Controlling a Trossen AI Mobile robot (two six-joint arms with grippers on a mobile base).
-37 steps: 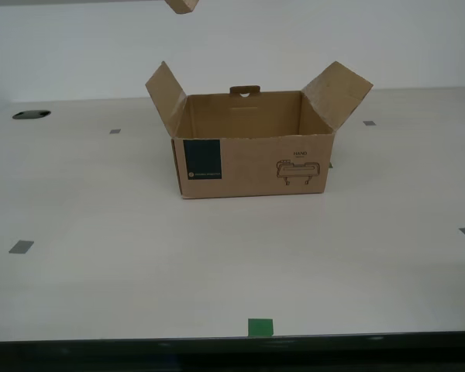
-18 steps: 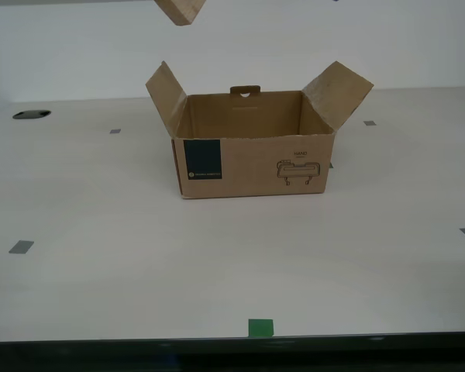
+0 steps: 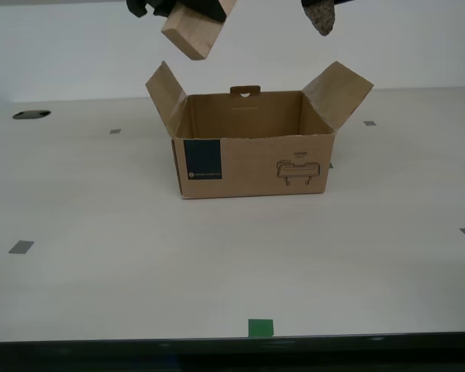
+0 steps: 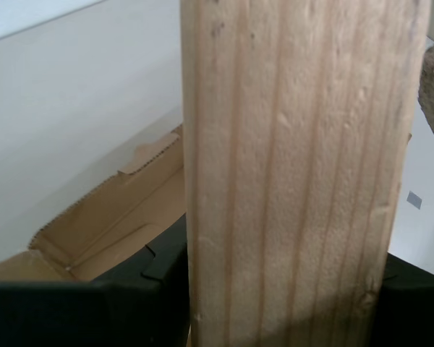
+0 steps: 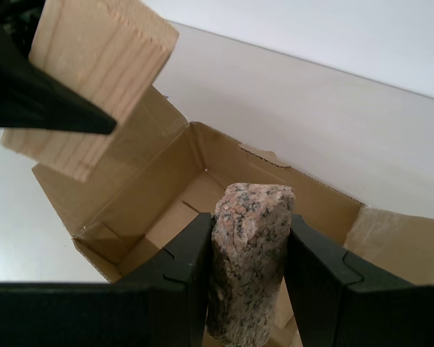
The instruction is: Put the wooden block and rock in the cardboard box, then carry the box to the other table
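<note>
My first gripper [image 5: 247, 289] is clamped on the rock [image 5: 247, 267], my second gripper [image 4: 275, 296] on the wooden block [image 4: 296, 173]. Both hang above the open cardboard box [image 3: 252, 163], block over one flap, rock over the other. Loading is in hand; next I'd lower each inside the walls before releasing.

The cardboard box [image 3: 252, 147] stands on the table [image 3: 101, 256], its flaps open. Above its flap on the exterior view's left, the second gripper [image 3: 178, 9] holds the wooden block [image 3: 195, 32]. The first gripper [image 3: 323, 6] holds the rock [image 3: 322, 17] above the opposite flap.
</note>
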